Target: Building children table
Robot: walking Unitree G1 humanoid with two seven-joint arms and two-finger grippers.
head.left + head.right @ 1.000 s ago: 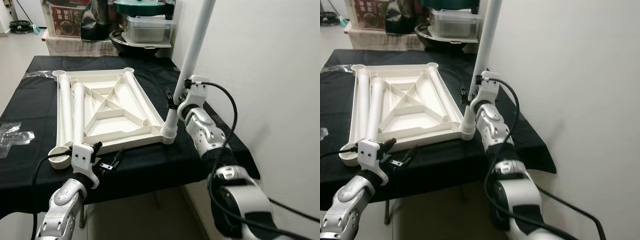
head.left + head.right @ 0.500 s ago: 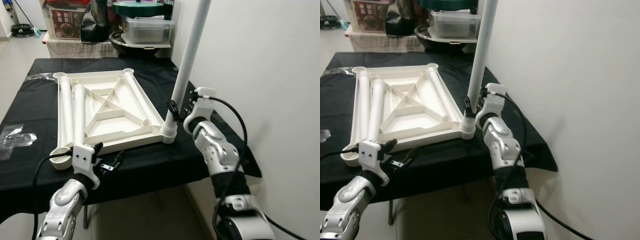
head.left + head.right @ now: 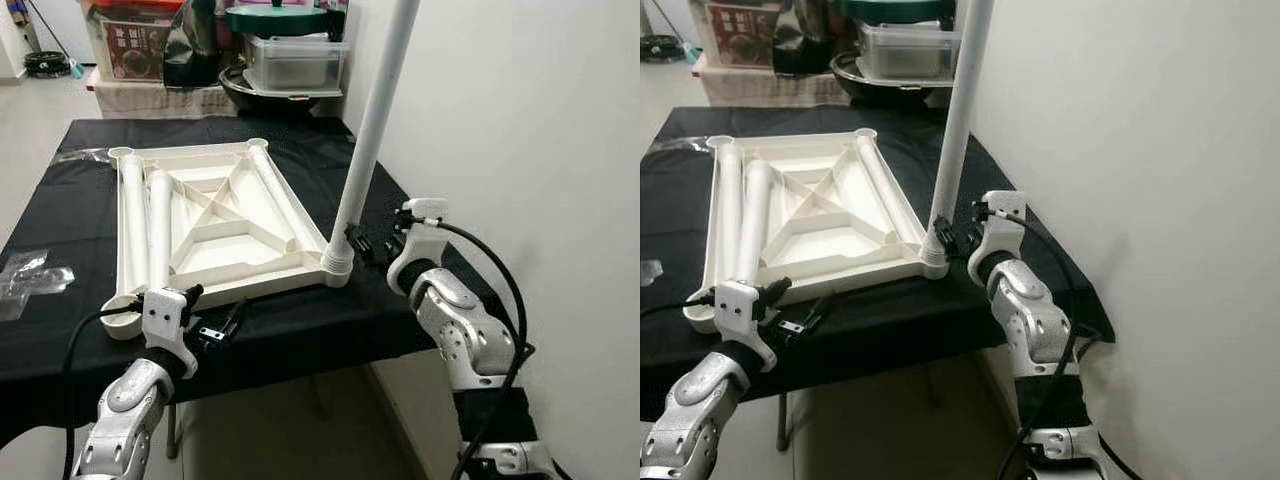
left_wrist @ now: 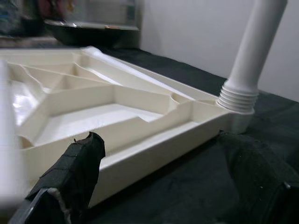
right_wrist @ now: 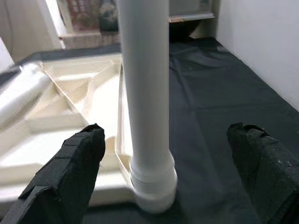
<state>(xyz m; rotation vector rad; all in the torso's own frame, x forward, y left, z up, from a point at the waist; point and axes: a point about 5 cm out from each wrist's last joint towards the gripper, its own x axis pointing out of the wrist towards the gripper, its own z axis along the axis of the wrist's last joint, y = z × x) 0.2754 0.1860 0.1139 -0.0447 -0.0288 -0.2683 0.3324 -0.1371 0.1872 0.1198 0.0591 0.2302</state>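
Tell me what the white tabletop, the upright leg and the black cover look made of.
Tabletop: likely moulded plastic, cream, slightly glossy, with ribs underneath. Upright leg: seemingly smooth white plastic tube, ridged collar at its base. Black cover: looks like thin matte fabric, creased and draping.

tabletop cream | leg white | cloth black | fingers black

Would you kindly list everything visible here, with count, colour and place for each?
Tabletop panel: one, cream, upside down on the black cloth.
Upright leg: one, white, standing in the panel's near right corner socket.
Loose legs: three, white, two lying along the panel's left side and one along its right side.
Black cloth: one, covering the table.
Plastic wrap: clear, at the cloth's left edge.
Clutter: boxes and containers behind the table.
Left claw: open, at the near edge.
Right claw: open, beside the upright leg's base.
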